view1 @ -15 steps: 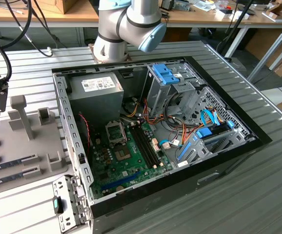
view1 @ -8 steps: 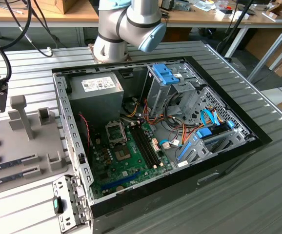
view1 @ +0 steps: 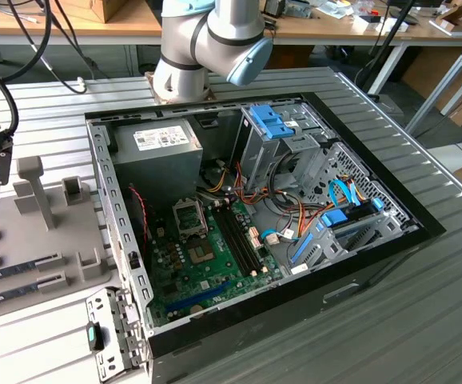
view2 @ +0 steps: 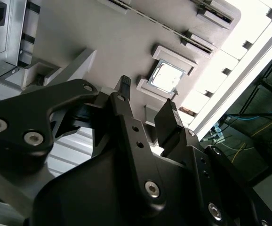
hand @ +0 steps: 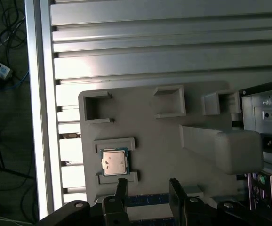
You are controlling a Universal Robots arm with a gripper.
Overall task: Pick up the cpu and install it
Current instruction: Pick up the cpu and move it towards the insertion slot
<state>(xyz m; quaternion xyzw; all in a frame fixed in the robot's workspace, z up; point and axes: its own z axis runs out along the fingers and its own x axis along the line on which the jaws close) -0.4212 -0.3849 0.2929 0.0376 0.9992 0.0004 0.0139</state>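
On the grey tray (hand: 164, 146), in a shallow pocket, your cpu (hand: 114, 162) lies flat, metal top up, edges square with the pocket. Low rims hug two opposite sides; you have the other two open. The gripper (hand: 148, 182) hangs above the tray near the cpu, pointing down, fingers spread, holding nothing.

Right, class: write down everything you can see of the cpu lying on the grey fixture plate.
The cpu is a small, flat, square chip with a dully reflective silver-grey metal top and a thin green board rim. It lies flat, face up, seated in a shallow nest between two raised brackets on the fixture plate. In both wrist views the open, empty claw hangs near it without touching. Only the nest contacts it.
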